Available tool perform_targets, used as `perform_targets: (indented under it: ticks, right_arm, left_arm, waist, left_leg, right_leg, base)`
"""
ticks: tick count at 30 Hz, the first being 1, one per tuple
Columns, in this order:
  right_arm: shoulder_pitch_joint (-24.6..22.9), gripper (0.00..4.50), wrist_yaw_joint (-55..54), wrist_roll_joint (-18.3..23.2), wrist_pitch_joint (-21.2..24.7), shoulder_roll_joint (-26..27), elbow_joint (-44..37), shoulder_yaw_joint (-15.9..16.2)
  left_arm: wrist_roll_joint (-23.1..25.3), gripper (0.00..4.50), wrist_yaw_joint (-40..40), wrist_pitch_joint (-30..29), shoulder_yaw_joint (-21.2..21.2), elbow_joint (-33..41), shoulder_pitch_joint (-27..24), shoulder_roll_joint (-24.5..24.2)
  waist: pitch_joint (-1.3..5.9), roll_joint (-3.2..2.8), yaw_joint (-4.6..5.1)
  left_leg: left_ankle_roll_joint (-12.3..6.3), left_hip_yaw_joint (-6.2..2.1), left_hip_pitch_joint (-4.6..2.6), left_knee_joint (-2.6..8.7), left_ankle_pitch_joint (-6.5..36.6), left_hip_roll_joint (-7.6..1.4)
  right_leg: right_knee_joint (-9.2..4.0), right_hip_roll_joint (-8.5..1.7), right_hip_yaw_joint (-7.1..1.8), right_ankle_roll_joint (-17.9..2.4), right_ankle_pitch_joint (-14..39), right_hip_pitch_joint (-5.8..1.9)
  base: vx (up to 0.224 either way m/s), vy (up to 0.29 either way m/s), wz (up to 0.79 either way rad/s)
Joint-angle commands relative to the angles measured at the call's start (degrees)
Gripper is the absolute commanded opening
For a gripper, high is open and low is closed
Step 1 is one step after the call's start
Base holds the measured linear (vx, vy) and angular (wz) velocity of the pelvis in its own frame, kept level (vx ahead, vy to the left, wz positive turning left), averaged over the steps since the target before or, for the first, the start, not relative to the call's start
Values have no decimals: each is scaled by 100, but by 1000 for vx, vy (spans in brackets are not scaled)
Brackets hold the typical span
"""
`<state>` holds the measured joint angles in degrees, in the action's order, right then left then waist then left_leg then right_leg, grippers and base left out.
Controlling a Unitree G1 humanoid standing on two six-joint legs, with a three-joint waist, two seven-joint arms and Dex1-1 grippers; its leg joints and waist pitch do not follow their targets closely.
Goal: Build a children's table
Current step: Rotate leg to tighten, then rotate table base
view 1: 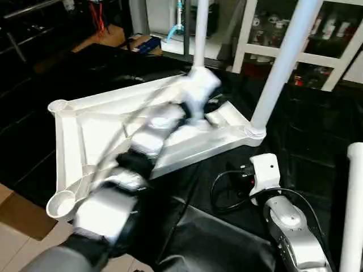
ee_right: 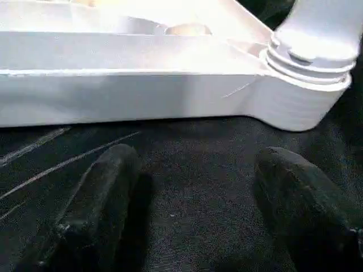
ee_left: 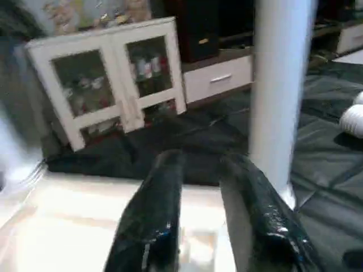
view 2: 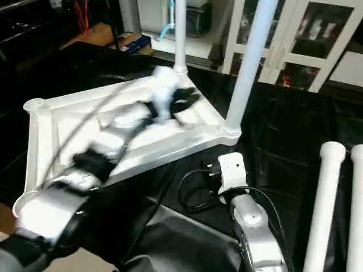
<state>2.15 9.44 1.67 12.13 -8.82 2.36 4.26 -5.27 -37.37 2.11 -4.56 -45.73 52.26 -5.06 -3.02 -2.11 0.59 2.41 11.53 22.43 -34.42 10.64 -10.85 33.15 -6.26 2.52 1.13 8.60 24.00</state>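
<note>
From your left eye, the tabletop lies upside down on the black mat, ribs up, with two legs already standing in its far corner sockets: one thin-looking leg at the back corner, one leg at the corner nearest your right arm. Your left arm reaches across the ribs, and your left gripper hangs blurred over the underside near the back leg. Two near sockets stand open. A loose leg lies at the right edge.

Your right eye adds what the left one cuts off: two loose legs lie side by side on the mat, well apart from the tabletop. Your right gripper's white housing sits on the mat just short of the tabletop's edge, by a looped black cable.

Left wrist now: the two black fingers stand a little apart with nothing between them, released, above the pale underside. The standing leg rises just beyond them, and here you get the white glass-door cabinet behind the mat.

Right wrist: the right gripper is spread wide and empty over the mat, looking straight at the tabletop's side wall. You can see the leg's ribbed collar seated in the corner socket.
</note>
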Motion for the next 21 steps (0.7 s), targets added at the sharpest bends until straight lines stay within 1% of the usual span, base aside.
perform_targets:
  ticks: [1,2,3,4,5,6,7,8,9,10,11,12,13,14,15,16,17,18,19,20,21]
  right_arm:
    - [64,362,80,4,48,6,-123,31]
    - [101,362,131,-25,9,0,-101,63]
    - [116,362,157,-35,-15,-6,-88,93]
    - [151,362,185,-26,-10,-12,-73,112]
    - [151,362,185,-26,-10,-12,-73,112]
    - [197,362,236,1,27,-34,-78,145]
    - [214,362,264,10,36,-45,-79,158]
    - [249,362,307,18,45,-63,-71,177]
    - [305,362,415,47,39,-89,-45,208]
    - [352,362,513,74,28,-108,-17,231]
    - [383,362,578,70,31,-127,-1,257]
    - [411,362,614,48,26,-148,20,284]
    - [451,362,668,33,20,-168,54,315]
    - [502,362,729,16,0,-189,113,350]
    - [524,362,758,8,-13,-196,143,360]
    - [560,362,786,-5,-37,-204,208,365]
    - [584,362,809,-27,-40,-219,243,379]
    - [584,362,809,-27,-40,-219,243,379]
    - [590,362,815,-31,-41,-225,252,384]
    - [588,362,817,-36,-43,-228,250,388]
    - [583,362,833,-50,-51,-246,248,404]
  left_arm:
    - [-154,134,-20,-379,213,498,-89,-187]
    - [-273,134,79,-782,446,1019,-274,-442]
    - [-344,134,131,-994,577,1299,-381,-599]
    - [-328,134,229,-1313,780,1711,-554,-917]
    - [-328,134,229,-1313,780,1711,-554,-917]
    - [-246,134,325,-1696,1049,2227,-824,-1373]
    - [-201,134,344,-1814,1148,2395,-931,-1540]
    - [-113,134,389,-2057,1351,2673,-1126,-1820]
    - [-6,134,409,-2378,1632,3028,-1436,-2201]
    - [77,134,415,-2636,1860,3306,-1696,-2504]
    - [75,134,375,-2877,2003,3506,-1882,-2688]
    - [79,134,397,-2989,2143,3582,-1997,-2791]
    - [194,134,484,-3047,2347,3565,-2170,-2973]
    - [434,134,666,-2968,2574,3385,-2377,-3214]
    - [525,134,783,-2973,2654,3351,-2491,-3327]
    - [688,134,996,-2934,2752,3160,-2660,-3520]
    - [880,134,1287,-2777,2816,2787,-2863,-3779]
    - [880,134,1287,-2777,2816,2787,-2863,-3779]
    - [921,134,1388,-2764,2822,2722,-2938,-3851]
    - [926,134,1433,-2750,2808,2668,-2969,-3878]
    - [934,134,1549,-2618,2675,2407,-3055,-3951]
  waist:
    - [418,135,-44]
    - [429,173,-48]
    - [416,202,-62]
    - [415,222,-54]
    - [423,194,-62]
    - [404,187,-48]
    - [405,348,-26]
    - [393,289,-38]
    - [388,270,-44]
    - [394,400,-19]
    - [363,329,-13]
    - [359,337,-13]
    - [355,322,-18]
    - [344,382,-44]
    - [336,382,-52]
    - [339,375,-78]
    - [322,393,-84]
    - [317,455,-119]
    - [327,448,-122]
    - [335,436,-149]
    - [336,444,-192]
  left_leg:
    - [-684,-75,-93,401,1171,-159]
    - [-641,-75,-109,396,1120,-182]
    - [-640,-81,-89,408,992,-182]
    - [-614,-67,-114,400,988,-185]
    - [-563,-86,-129,409,967,-210]
    - [-489,-77,-146,429,975,-211]
    - [-493,-92,-94,431,909,-211]
    - [-461,-76,-127,443,981,-198]
    - [-350,-72,-185,443,1086,-221]
    - [-330,-71,-154,443,1040,-233]
    - [-241,-91,-136,484,1077,-226]
    - [-122,-79,-201,481,1192,-226]
    - [-45,-78,-214,492,1245,-228]
    - [42,-81,-225,502,1372,-228]
    - [134,-81,-226,522,1512,-218]
    - [194,-86,-252,524,1584,-220]
    - [270,-93,-255,538,1726,-212]
    - [295,-105,-244,546,1872,-196]
    - [322,-111,-249,558,1946,-199]
    - [397,-124,-285,564,2005,-214]
    - [444,-112,-316,554,2020,-216]
  right_leg:
    - [-343,-128,-94,-1358,1487,-272]
    - [-296,-127,-99,-1407,1312,-279]
    - [-273,-133,-101,-1420,1198,-281]
    - [-284,-121,-106,-1417,1169,-253]
    - [-242,-126,-105,-1440,1063,-266]
    - [-241,-87,-104,-1429,953,-249]
    - [-181,-118,-100,-1390,919,-304]
    - [-212,-100,-112,-1357,1027,-265]
    - [-220,-105,-125,-1323,1095,-227]
    - [-203,-107,-118,-1296,1057,-254]
    - [-200,-109,-126,-1187,1181,-254]
    - [-210,-90,-137,-1157,1228,-201]
    - [-212,-81,-139,-1151,1222,-192]
    - [-215,-73,-140,-1109,1253,-168]
    - [-237,-55,-148,-1012,1293,-157]
    - [-230,-55,-150,-982,1297,-143]
    - [-244,-43,-158,-913,1330,-123]
    - [-249,-47,-163,-824,1483,-118]
    - [-259,-58,-170,-792,1540,-124]
    - [-264,-63,-173,-774,1514,-96]
    - [-264,-57,-175,-812,1383,-68]
  base:
    - [0,0,0]
    - [0,0,0]
    - [0,0,0]
    - [0,0,0]
    - [0,0,0]
    - [0,0,0]
    - [0,0,0]
    - [0,0,0]
    - [0,0,0]
    - [0,0,0]
    - [0,0,0]
    - [0,0,0]
    - [0,0,0]
    - [0,0,0]
    - [0,0,0]
    - [0,0,0]
    - [0,0,0]
    - [0,0,0]
    - [0,0,0]
    - [0,0,0]
    - [0,0,0]
